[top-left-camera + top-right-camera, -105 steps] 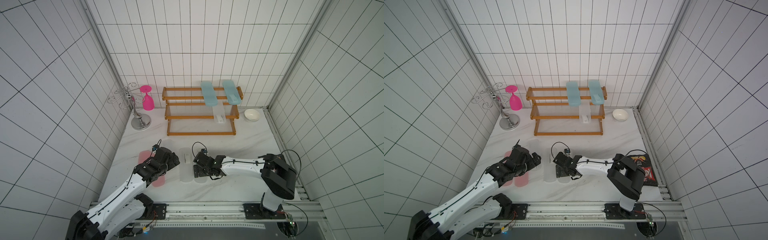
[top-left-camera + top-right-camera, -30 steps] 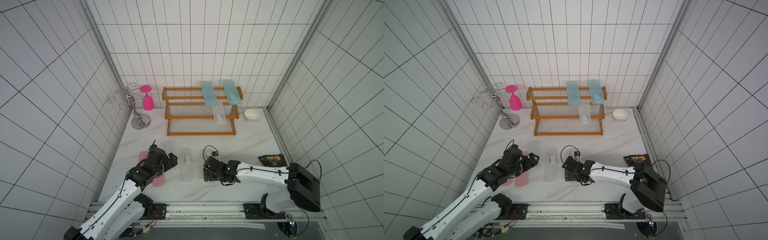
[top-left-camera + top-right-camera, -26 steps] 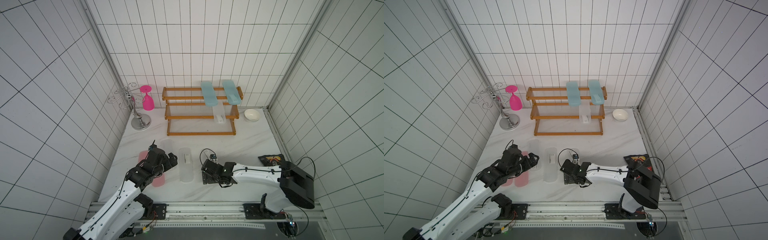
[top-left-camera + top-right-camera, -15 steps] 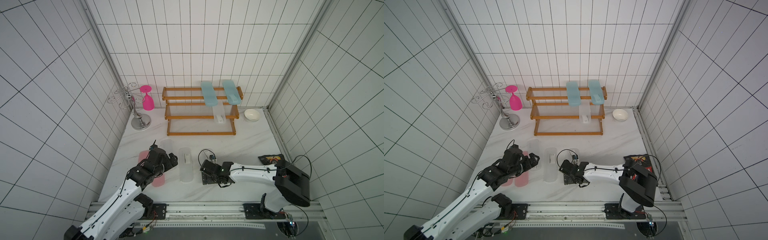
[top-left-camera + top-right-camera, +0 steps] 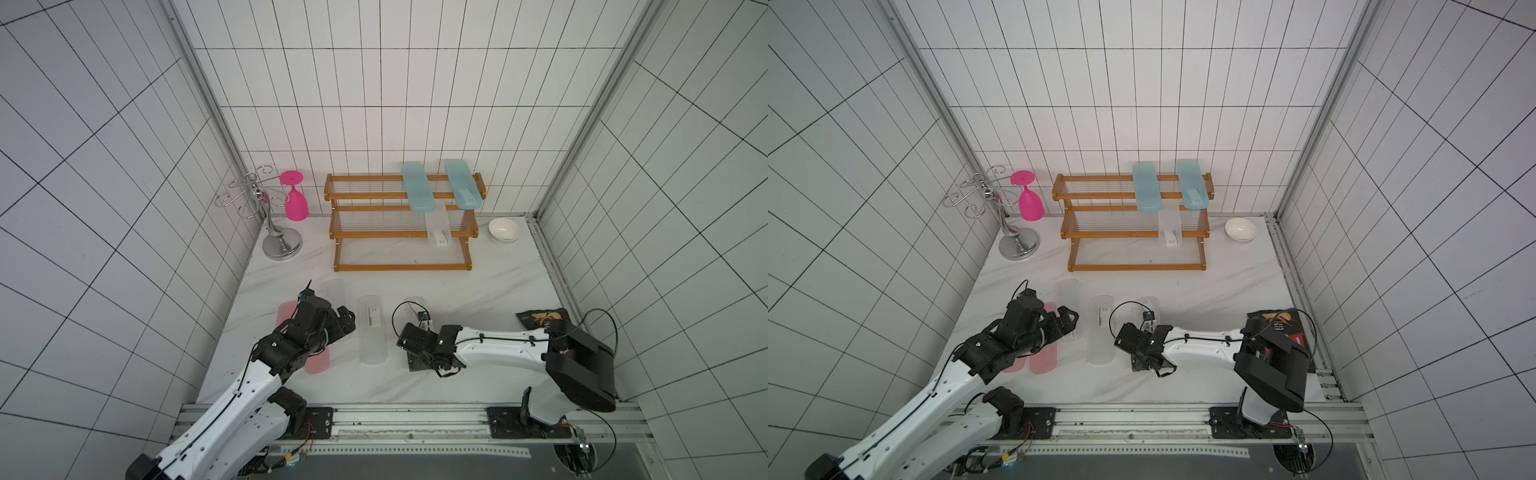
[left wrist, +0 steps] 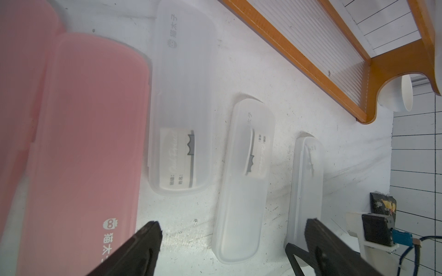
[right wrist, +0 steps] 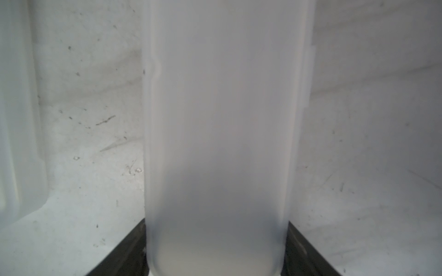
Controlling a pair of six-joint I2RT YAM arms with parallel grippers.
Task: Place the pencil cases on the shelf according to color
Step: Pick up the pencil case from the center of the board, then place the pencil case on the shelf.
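Pink cases (image 5: 318,362) lay side by side on the table (image 5: 478,299) at the left, partly beneath the left gripper (image 6: 232,227), which hovered with fingers spread wide and empty. Just to the right, two clear cases (image 5: 372,332) lay flat and untouched. Next along, a third case (image 7: 216,119), also clear, lay with the right gripper (image 7: 216,258) clamped on its long sides. Behind, the shelf (image 5: 401,268) carried two blue cases (image 5: 417,193) on its top tier and a fourth case (image 5: 438,228), clear, on the middle tier, all toward its right end.
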